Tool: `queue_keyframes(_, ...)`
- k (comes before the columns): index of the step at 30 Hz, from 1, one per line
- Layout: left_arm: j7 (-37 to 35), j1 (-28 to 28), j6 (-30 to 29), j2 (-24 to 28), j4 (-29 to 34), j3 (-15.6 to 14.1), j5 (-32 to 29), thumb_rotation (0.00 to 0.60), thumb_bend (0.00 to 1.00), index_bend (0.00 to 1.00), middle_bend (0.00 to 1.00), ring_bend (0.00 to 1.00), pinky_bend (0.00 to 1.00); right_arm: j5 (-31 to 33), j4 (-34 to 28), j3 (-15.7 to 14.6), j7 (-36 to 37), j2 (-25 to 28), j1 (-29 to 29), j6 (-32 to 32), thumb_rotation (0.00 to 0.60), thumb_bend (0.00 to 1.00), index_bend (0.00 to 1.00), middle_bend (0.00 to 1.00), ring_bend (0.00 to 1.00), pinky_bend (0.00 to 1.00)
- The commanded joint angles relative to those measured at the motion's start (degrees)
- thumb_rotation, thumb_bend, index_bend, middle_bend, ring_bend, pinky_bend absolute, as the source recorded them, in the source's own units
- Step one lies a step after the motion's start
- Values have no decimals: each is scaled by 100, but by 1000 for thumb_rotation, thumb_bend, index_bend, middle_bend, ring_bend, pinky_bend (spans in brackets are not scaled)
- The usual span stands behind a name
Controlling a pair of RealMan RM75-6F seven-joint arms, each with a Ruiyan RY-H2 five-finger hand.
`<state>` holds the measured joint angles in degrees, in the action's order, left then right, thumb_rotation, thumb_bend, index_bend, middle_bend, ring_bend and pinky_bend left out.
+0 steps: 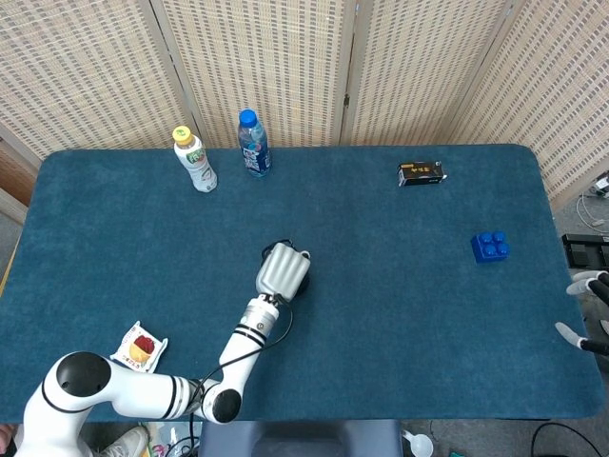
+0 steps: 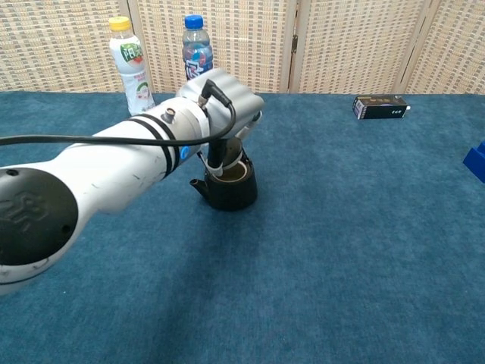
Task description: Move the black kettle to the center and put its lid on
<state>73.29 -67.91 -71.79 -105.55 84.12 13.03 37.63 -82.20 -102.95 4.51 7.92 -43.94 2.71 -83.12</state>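
Note:
The black kettle (image 2: 229, 191) stands near the middle of the blue table (image 1: 409, 324), its spout toward the left in the chest view. My left hand (image 2: 229, 102) hovers directly over the kettle's mouth and holds the dark lid (image 2: 230, 149) just above the opening, tilted. From the head view my left hand (image 1: 283, 269) hides almost all of the kettle. At the far right edge, off the table, my right hand (image 1: 587, 312) hangs with fingers apart and nothing in it.
A yellow-capped bottle (image 1: 195, 160) and a blue-capped bottle (image 1: 253, 145) stand at the back left. A black box (image 1: 421, 173) lies at the back right, a blue brick (image 1: 489, 247) on the right. A snack packet (image 1: 140, 347) lies front left.

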Motion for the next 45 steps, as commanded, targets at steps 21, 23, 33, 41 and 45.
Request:
queue_keyframes(21, 249, 22, 13, -163, -407, -46, -64, 600, 37, 419, 948, 663, 720, 3, 8, -2, 14, 6, 6, 34, 600, 175, 427, 325, 189, 193)
queue_keyframes(23, 263, 32, 13, -167, -422, -55, -63, 600, 37, 411, 947, 663, 720, 3, 13, 2, 16, 1, 7, 29, 600, 175, 427, 325, 189, 193)
queue_keyframes(33, 337, 58, 1, -176, -361, -66, -19, 600, 36, 362, 945, 662, 720, 5, -19, 4, -10, -8, 2, 19, 600, 174, 427, 325, 189, 193)
queue_keyframes(41, 371, 91, -35, -150, -303, -53, -8, 600, 36, 338, 945, 662, 720, 1, -18, 5, -2, 1, 12, 38, 600, 175, 427, 325, 189, 193)
queue_keyframes(45, 357, 147, -103, -79, -194, -60, 23, 600, 37, 339, 945, 662, 720, 10, -25, 6, -9, 7, 18, 54, 600, 175, 427, 325, 189, 193)
